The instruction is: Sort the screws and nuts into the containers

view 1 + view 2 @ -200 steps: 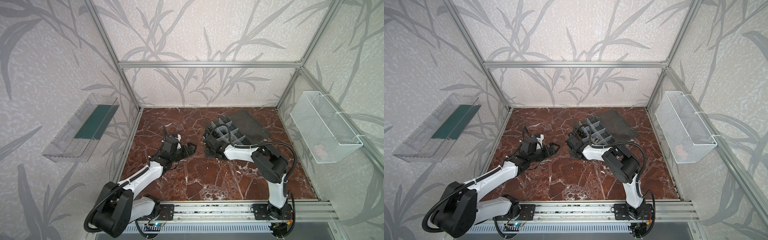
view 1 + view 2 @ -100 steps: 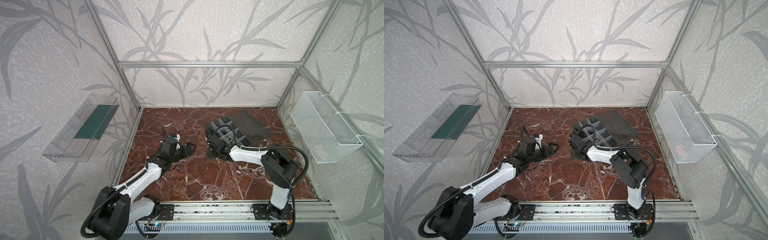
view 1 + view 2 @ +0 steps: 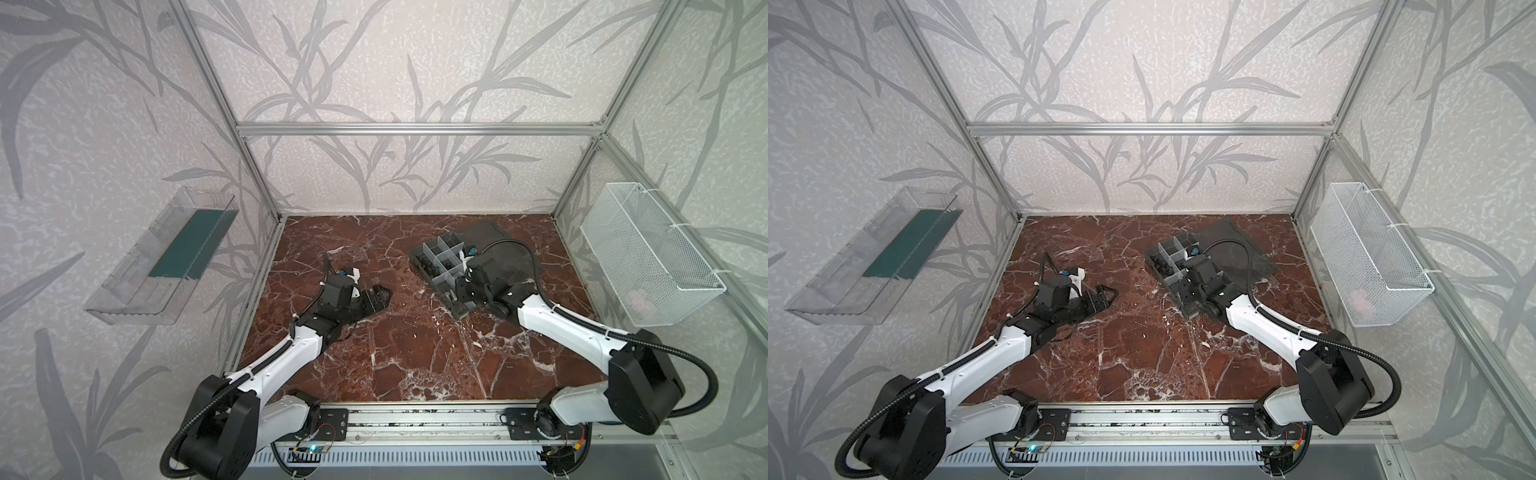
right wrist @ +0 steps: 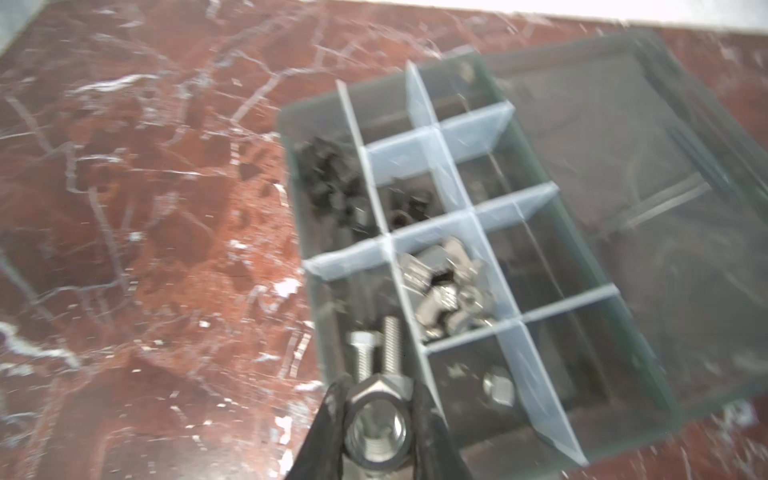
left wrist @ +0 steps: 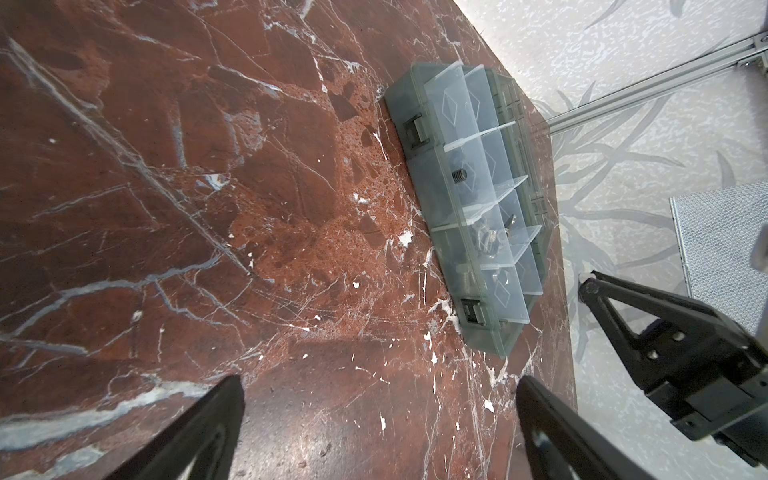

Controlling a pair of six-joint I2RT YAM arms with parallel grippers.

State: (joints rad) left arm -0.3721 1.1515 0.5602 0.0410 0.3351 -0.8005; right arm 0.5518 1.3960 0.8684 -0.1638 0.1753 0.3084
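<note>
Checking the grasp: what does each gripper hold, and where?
The right gripper pinches a silver metal hex nut by its opposite outer sides; the open left gripper holds nothing.

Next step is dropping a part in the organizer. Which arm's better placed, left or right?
Right. The right tool is shut on a silver hex nut and hangs at the organizer box's end, by the screws. The left tool is open, empty, over the table, apart from the box.

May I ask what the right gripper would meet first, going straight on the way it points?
Probably the silver screws in the organizer box, just past the nut the right gripper holds; depth unclear.
</note>
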